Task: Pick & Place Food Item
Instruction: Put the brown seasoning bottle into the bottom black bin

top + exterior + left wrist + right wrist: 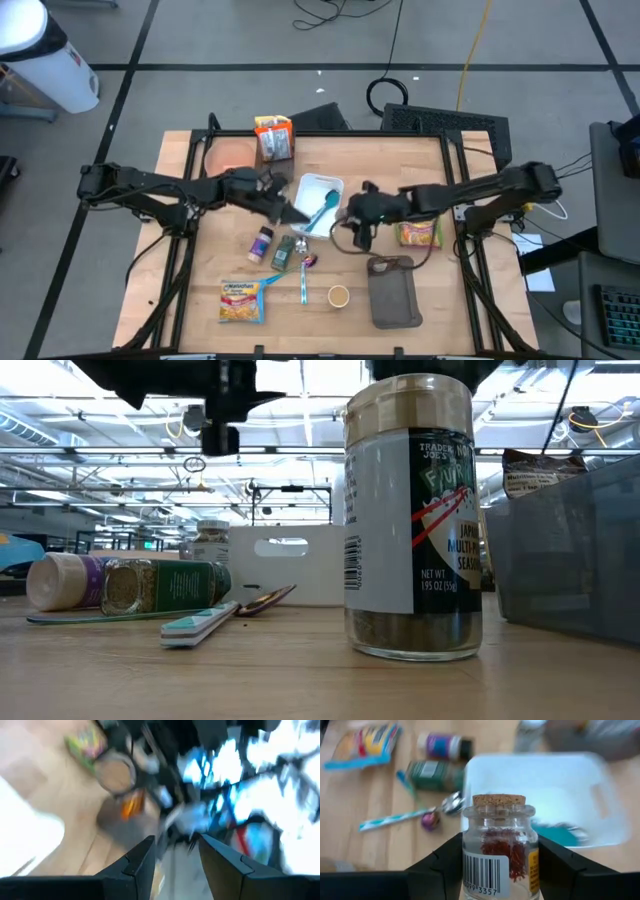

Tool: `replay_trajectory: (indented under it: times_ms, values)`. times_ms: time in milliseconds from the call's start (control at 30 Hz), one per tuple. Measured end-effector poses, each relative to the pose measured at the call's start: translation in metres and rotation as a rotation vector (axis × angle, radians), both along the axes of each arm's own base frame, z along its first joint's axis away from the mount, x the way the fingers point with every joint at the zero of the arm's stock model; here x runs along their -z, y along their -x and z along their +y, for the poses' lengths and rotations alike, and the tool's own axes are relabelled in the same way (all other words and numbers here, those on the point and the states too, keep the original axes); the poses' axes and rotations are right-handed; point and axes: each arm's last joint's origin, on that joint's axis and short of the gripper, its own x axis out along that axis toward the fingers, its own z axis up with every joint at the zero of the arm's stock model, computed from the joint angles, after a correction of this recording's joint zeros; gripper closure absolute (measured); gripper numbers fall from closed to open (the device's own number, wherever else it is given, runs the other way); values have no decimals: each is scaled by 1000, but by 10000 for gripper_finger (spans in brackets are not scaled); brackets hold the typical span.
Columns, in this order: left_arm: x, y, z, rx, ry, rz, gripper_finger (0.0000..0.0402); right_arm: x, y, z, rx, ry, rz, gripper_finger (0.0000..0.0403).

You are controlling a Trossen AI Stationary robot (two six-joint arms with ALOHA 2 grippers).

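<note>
A small glass jar [499,850] with a cork stopper and red threads inside stands between the fingers of my right gripper [500,857], which is shut on it. In the high view that gripper [357,212] hangs beside the right edge of the white bin [318,190]. A teal spatula [326,206] lies in the bin. My left gripper [176,851] is raised over the bin's left edge [290,212]. Its fingers stand apart, and nothing shows between them. My right gripper pinches the jar's glass body [468,862] between its two fingers, one on each side, below the neck. The fingers come slanting down from the table's right side. The jar stands upright, cork up, lifted clear of the table.
Two jars [272,246] and a spoon [305,275] lie near the bin. A tall seasoning jar [412,520] stands at the near edge beside a grey tray [392,292]. Noodle packets lie near left [240,300] and right [418,234]; an orange box [272,137] stands far.
</note>
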Motion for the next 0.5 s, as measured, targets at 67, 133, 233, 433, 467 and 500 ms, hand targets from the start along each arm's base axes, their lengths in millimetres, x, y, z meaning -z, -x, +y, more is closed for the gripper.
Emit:
replay_trajectory:
  times_ms: [67,133,233,433,467,500]
  values:
    - [-6,-1,6,-114,86,-32,243,-13,8,-3,30,45,-47,220]
    - [-9,-2,11,-224,148,-58,243,-22,13,-6,47,84,-80,220]
    - [-11,-2,17,-325,160,-81,243,-28,16,-13,60,96,-93,220]
    - [-7,-5,23,-373,194,-68,243,-45,8,-23,53,155,-131,220]
    - [-5,-6,24,-380,194,-62,243,-47,6,-24,46,167,-136,220]
    - [-4,-8,24,-391,193,-70,243,-48,6,-26,40,175,-133,220]
